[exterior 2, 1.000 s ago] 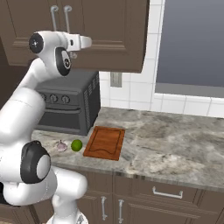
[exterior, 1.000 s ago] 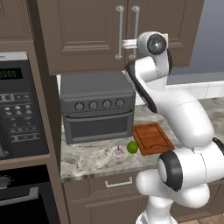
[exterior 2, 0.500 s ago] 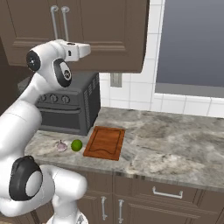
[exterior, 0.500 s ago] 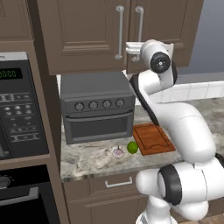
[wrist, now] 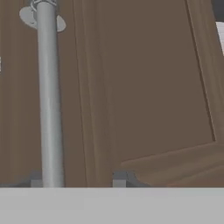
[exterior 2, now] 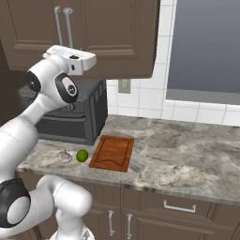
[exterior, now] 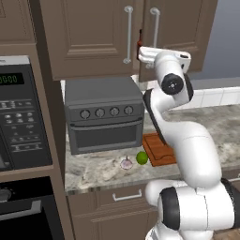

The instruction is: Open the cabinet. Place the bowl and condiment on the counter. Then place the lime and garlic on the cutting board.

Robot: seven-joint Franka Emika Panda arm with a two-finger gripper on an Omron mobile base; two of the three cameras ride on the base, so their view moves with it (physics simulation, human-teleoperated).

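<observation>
Swinging down and right from a second before, the arm dropped its hand to the bottom of the cabinet, and the right door now stood slightly ajar with a sliver of red showing in the gap. Up close, the door's silver bar handle ran right by the left fingertip of the gripper. Fingers looked widely parted, but honestly I couldn't tell if they were around the bar or just sitting beside it. Down on the counter, the lime and garlic sat just left of the cutting board, in front of the toaster oven. My take: pull along the door's arc, not straight back, so the bar wouldn't slip out.
</observation>
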